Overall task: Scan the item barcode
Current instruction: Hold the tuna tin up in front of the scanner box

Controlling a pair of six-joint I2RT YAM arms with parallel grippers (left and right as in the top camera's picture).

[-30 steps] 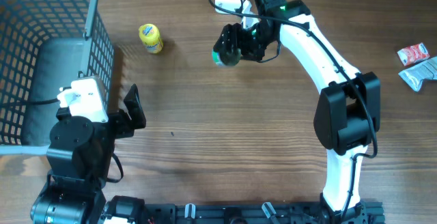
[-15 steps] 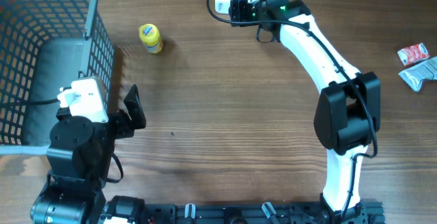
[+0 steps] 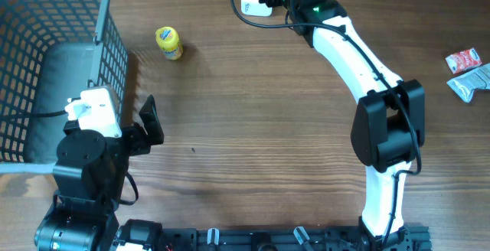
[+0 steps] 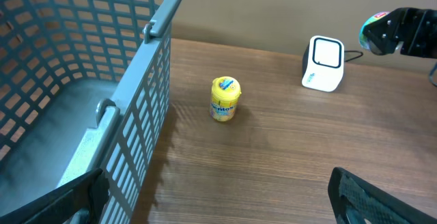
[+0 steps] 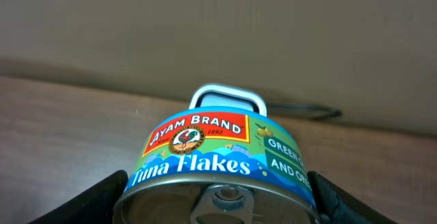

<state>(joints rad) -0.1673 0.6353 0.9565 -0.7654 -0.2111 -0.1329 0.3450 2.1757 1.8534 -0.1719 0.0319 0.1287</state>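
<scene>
right jaws clamped on the sides of the tuna can (image 5: 218, 159), can held up close to the scanner (image 4: 322, 63), not touching it; left jaws spread wide, empty, well away from the scanner by the basket (image 4: 82, 80). barcode not visible in any view, brand face points at the wrist cam, so code may sit turned away from the scanner window = no read. round slick can could twist or slip and drop onto the table (image 3: 253, 128). pushing closer could knock the scanner or snag its cable (image 5: 307, 111)
</scene>
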